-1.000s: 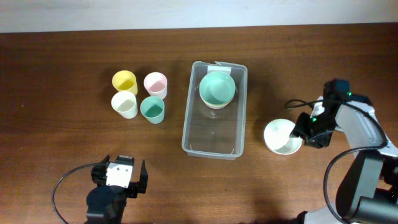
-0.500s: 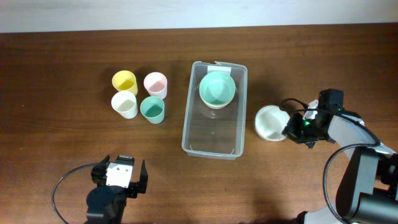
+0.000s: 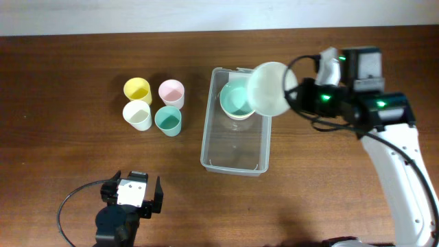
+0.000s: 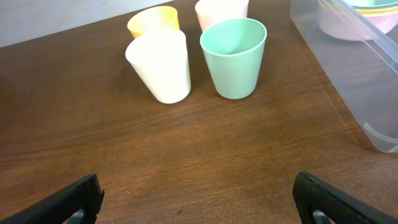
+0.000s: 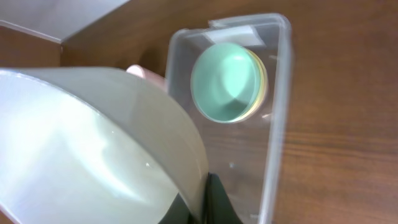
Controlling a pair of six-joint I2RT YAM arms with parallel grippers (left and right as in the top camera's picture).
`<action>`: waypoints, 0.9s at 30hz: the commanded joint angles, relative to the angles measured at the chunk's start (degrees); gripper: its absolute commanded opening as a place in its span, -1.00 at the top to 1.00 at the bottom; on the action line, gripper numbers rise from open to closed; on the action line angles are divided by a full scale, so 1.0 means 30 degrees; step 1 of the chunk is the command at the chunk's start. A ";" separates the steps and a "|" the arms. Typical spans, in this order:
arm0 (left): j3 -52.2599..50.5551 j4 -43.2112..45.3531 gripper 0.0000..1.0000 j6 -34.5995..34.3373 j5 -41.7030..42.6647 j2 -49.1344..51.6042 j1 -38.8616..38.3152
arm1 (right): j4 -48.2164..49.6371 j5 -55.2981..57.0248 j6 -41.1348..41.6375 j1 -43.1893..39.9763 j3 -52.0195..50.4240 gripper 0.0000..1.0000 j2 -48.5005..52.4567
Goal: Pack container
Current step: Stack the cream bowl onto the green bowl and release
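Observation:
The clear container (image 3: 233,144) stands mid-table and also shows in the right wrist view (image 5: 277,112). A stack of bowls with a mint green one on top (image 3: 238,98) sits at its far end, also seen from the right wrist (image 5: 227,78). My right gripper (image 3: 302,96) is shut on the rim of a white bowl (image 3: 269,88) and holds it in the air, over the container's far right corner; the bowl fills the left of the right wrist view (image 5: 87,143). My left gripper (image 4: 196,199) is open and empty, low over the table near the front left.
Four small cups stand left of the container: yellow (image 3: 137,89), pink (image 3: 171,91), white (image 3: 137,114) and green (image 3: 168,121). The left wrist view shows the white cup (image 4: 161,65) and the green cup (image 4: 234,56) ahead, with the container's edge (image 4: 348,93) at right.
My right gripper has lifted the white bowl off the table at the right and carried it up and left, over the container's far right corner. The left arm has not moved.

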 commanded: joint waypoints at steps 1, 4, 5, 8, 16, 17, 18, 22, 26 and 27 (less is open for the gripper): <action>-0.0109 0.0124 -1.00 -0.0160 0.0080 -0.0087 0.0095 | 0.0284 0.3475 -0.0095 0.1982 0.0809 0.92 0.1814; -0.0109 0.0124 -1.00 -0.0160 0.0080 -0.0087 0.0095 | 0.1508 0.3614 -0.0102 0.2397 0.0809 0.92 0.3956; -0.0109 0.0117 -1.00 -0.0168 0.0080 -0.0087 0.0095 | 0.2229 0.3621 -0.0124 0.2397 0.0809 0.93 0.4991; -0.0109 0.0124 -1.00 -0.0168 0.0080 -0.0087 0.0095 | 0.4437 0.3490 -0.0627 0.2419 0.0809 0.92 0.7264; -0.0109 0.0124 -1.00 -0.0168 0.0087 -0.0087 0.0095 | 0.7519 0.3060 -0.2696 0.2382 0.0903 0.01 0.8932; -0.0109 0.0117 -1.00 -0.0160 0.0080 -0.0087 0.0095 | 0.7584 0.3031 -0.2652 0.2251 0.1239 -0.01 0.8910; -0.0109 0.0124 -1.00 -0.0160 0.0080 -0.0087 0.0095 | 0.7563 0.2965 -0.2601 0.2178 0.1537 -0.02 0.8903; -0.0109 0.0124 -1.00 -0.0160 0.0080 -0.0087 0.0095 | 0.7512 0.2849 -0.1530 0.1982 0.2091 0.23 0.8939; -0.0109 0.0124 -1.00 -0.0160 0.0087 -0.0087 0.0095 | 0.6849 0.2404 -0.1552 0.2127 0.2091 0.28 0.9071; -0.0109 0.0124 -1.00 -0.0160 0.0080 -0.0087 0.0095 | 0.6630 0.1719 -0.1559 0.2273 0.2091 0.28 0.9020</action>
